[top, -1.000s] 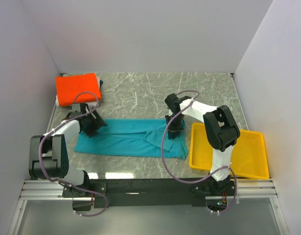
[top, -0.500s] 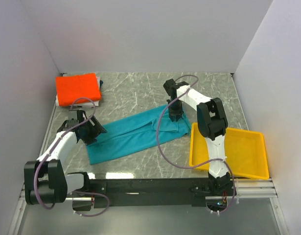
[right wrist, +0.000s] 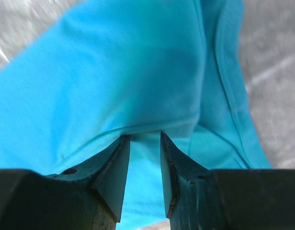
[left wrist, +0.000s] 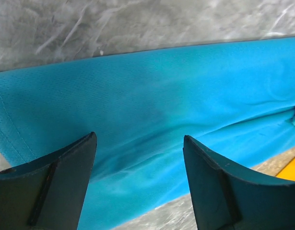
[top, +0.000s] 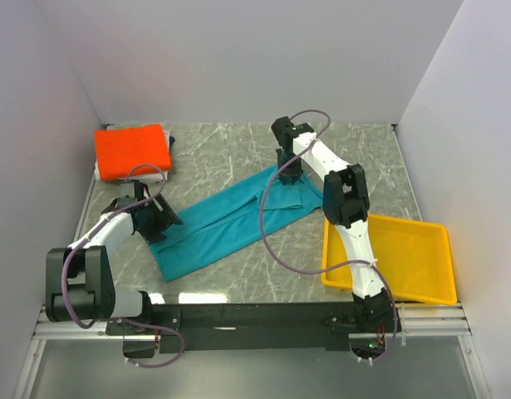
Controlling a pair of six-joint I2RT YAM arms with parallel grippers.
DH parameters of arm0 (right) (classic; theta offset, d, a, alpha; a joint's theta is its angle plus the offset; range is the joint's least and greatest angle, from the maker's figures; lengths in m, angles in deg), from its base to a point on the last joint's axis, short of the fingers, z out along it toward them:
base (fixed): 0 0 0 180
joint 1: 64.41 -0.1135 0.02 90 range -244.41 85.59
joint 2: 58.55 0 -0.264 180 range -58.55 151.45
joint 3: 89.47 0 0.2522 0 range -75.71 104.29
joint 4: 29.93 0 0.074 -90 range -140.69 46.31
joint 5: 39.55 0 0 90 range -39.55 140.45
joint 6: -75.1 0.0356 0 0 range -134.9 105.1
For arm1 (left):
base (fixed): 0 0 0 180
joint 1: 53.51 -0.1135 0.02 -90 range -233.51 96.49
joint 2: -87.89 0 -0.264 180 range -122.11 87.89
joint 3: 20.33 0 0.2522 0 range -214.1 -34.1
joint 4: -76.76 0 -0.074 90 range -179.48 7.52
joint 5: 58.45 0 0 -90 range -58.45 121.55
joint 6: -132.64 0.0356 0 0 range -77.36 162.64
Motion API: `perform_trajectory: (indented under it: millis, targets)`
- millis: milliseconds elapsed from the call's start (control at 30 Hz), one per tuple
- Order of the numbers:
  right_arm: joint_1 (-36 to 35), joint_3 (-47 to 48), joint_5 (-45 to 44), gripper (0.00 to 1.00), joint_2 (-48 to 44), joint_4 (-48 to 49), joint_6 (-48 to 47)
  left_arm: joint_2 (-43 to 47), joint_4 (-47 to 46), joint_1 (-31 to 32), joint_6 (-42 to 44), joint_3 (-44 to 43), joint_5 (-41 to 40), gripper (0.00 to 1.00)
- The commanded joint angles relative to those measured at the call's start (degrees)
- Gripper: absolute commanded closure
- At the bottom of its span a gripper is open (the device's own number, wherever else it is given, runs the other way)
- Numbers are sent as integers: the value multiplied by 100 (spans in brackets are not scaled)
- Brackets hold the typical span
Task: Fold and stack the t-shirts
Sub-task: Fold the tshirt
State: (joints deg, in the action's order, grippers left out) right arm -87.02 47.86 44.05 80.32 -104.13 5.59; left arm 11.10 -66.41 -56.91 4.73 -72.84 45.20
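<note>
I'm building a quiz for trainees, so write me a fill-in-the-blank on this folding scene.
The folded t-shirt in the far left corner is ____. The left gripper stands over the teal t-shirt with its jaws ____. The tray right of the teal t-shirt is ____.
Missing: orange; open; yellow.

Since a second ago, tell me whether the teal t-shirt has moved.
Yes. The teal t-shirt swung its right end toward the back wall, up past the yellow tray.

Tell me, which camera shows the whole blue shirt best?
The top external view: there the whole blue shirt shows, lying slantwise. The left wrist view shows only a flat stretch of its cloth, and the right wrist view only a close-up fold.
</note>
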Motion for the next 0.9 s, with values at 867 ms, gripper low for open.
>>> perform_trajectory:
  millis: [867]
  targets:
    - [538,-2908,789,59,-2364,735,174,842,-373,665,-454,877,-222,22]
